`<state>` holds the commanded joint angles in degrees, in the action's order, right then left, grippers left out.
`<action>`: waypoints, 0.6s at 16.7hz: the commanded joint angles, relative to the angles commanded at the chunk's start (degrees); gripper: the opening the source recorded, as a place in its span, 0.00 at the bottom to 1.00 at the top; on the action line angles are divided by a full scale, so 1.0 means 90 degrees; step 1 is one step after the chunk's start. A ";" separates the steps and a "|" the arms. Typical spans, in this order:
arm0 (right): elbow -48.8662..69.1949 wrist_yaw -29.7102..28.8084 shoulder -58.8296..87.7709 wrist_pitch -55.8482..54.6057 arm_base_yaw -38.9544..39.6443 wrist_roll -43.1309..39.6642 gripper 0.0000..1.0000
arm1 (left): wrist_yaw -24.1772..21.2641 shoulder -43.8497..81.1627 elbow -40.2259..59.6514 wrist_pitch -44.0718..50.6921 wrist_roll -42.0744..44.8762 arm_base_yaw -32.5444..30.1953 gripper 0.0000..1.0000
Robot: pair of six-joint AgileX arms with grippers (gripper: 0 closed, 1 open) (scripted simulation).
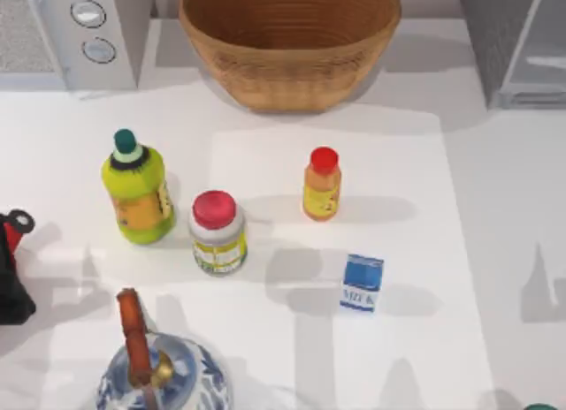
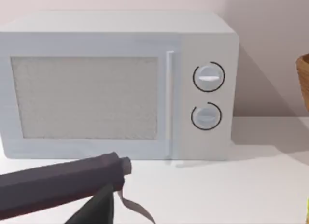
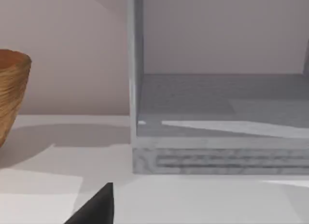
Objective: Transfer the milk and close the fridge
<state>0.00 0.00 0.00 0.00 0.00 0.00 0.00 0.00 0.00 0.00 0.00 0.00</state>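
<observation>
Here, the milk [image 1: 362,283] stands upright on the white bench [image 1: 495,251], a bit right of the middle, near the front. Nothing touches it. It has a blue top & a white band w/ blue letters.

Just behind it, a little to the left, stands an orange bottle [image 1: 321,184] w/ a red cap. To the left of the milk is a short jar [image 1: 217,233] w/ a red lid & a yellow label. Further left stands a yellow-green bottle [image 1: 136,189] w/ a dark green cap, near the jar. At the front left edge sits a blue & white teapot [image 1: 164,375] w/ a brown handle.

At the back, in the middle, is a big woven basket [image 1: 290,41]. The fridge [image 1: 517,43] is in the back right corner, well apart from the milk. In the right wrist view the fridge is open at the front, so its grey inside floor shows [image 3: 222,103].

In the back left corner is a light grey microwave [image 1: 71,30] w/ two round dials.

The left arm [image 1: 13,269] sits at the left edge of the bench, far from the milk. Its hand [image 2: 104,185] is low in front of the microwave; can't tell if it is apart or together.

A dark tip of the right hand [image 3: 96,207] shows in the right wrist view, near the fridge; can't tell its state.
</observation>
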 joint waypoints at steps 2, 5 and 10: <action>0.0000 -0.0011 0.0009 -0.0009 0.0011 0.0000 1.00 | 0.0000 0.0000 0.0000 0.0000 0.0000 0.0000 1.00; 0.0011 -0.0413 0.0331 -0.0315 0.0410 0.0007 1.00 | 0.0000 0.0000 0.0000 0.0000 0.0000 0.0000 1.00; 0.0054 -0.1990 0.1634 -0.1556 0.1981 0.0038 1.00 | 0.0000 0.0000 0.0000 0.0000 0.0000 0.0000 1.00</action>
<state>0.48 -17.91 14.71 -14.00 17.83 0.35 0.00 0.00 0.00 0.00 0.00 0.00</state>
